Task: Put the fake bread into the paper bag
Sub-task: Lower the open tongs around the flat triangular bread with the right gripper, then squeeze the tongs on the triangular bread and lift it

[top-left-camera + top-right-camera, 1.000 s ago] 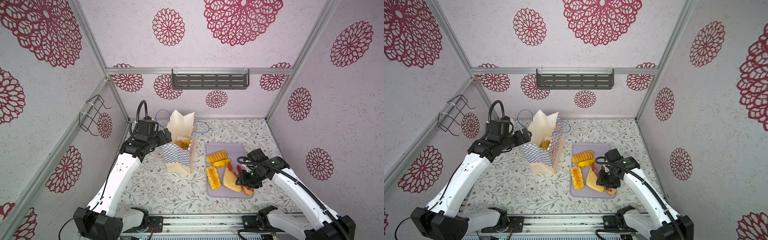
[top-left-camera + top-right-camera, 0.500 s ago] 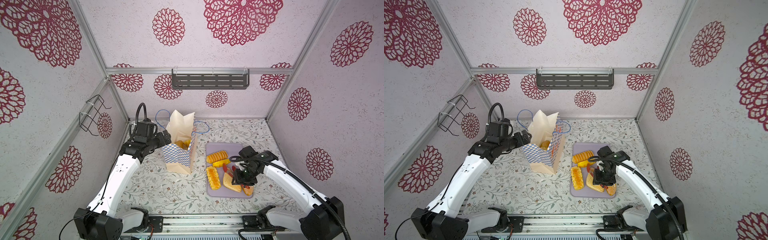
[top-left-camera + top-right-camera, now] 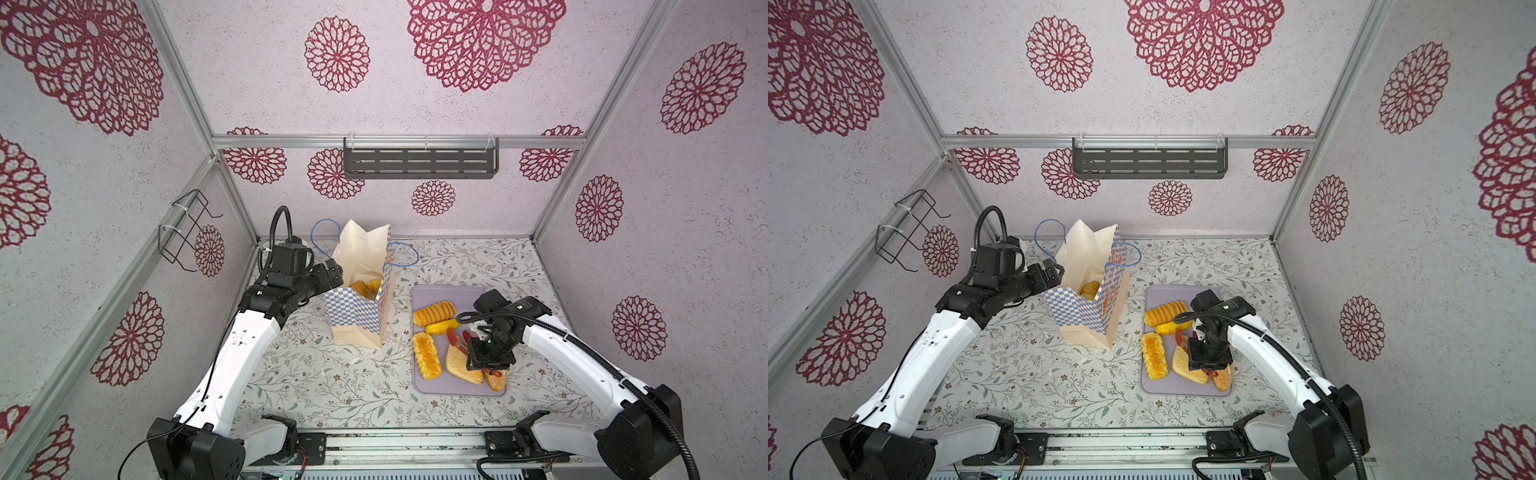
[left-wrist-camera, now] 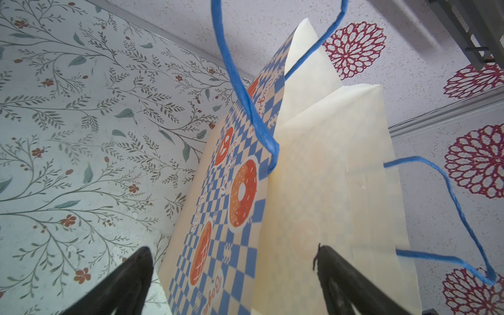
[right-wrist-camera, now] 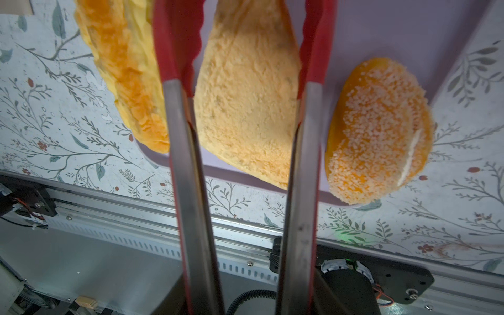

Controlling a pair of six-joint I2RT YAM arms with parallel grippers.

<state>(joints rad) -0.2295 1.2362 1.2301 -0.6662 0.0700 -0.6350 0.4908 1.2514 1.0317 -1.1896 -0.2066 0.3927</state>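
The right gripper (image 3: 488, 355) sat mostly hidden under its own wrist, yet it was clamped on the red tongs (image 5: 188, 163). Their tips ran off the wrist picture, straddling the toast slice (image 5: 245, 103) on the tray (image 3: 469, 295). It had barely moved over the last second. The left gripper (image 3: 333, 269) stayed spread wide, empty, at the paper bag (image 3: 357, 316) rim, where bread (image 3: 365, 286) barely peeked out.
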